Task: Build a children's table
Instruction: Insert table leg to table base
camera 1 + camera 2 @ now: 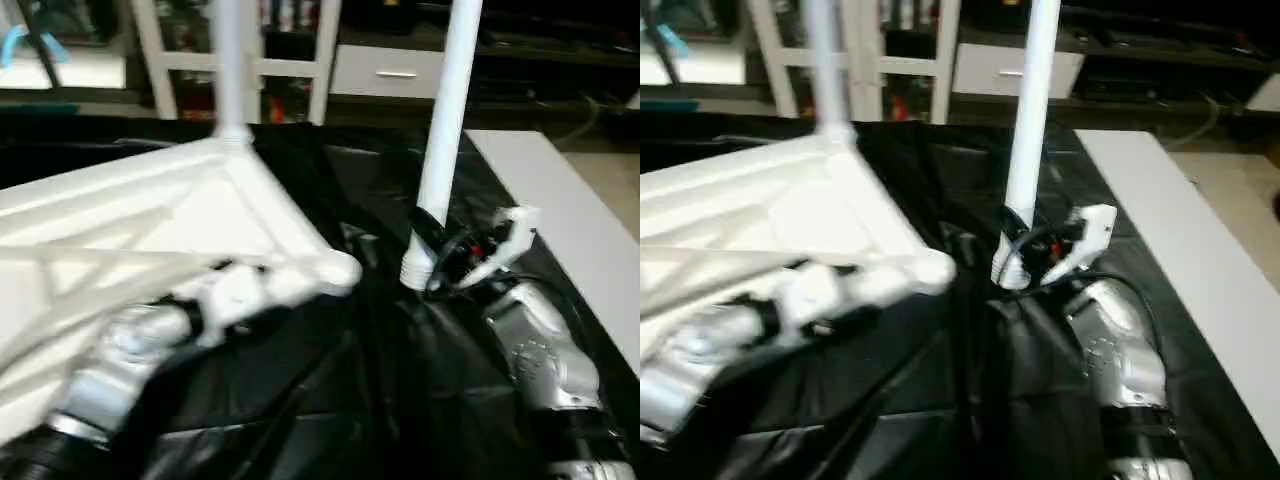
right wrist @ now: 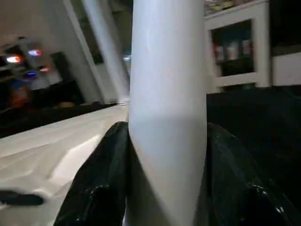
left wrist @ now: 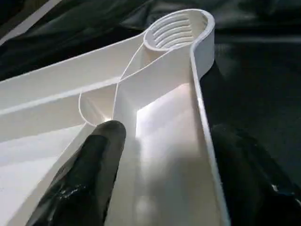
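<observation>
Left eye view showed the table top [image 1: 150,215] lying underside up on a surface draped in black sheeting [image 1: 330,400], its X ribs facing upward and one leg [image 1: 232,65] already standing in the far corner socket. The left gripper [image 3: 164,155] had its fingers [image 3: 89,169] on either side of the top's rim wall, just behind the empty threaded corner socket [image 3: 176,30]; whether they pressed the wall could not be told. The right gripper [image 2: 167,165] clasped a second leg [image 1: 447,120] near its thick lower end, holding it roughly upright, close beside that open socket but apart from it. A white flat board [image 1: 570,215] lay at the surface's right.
</observation>
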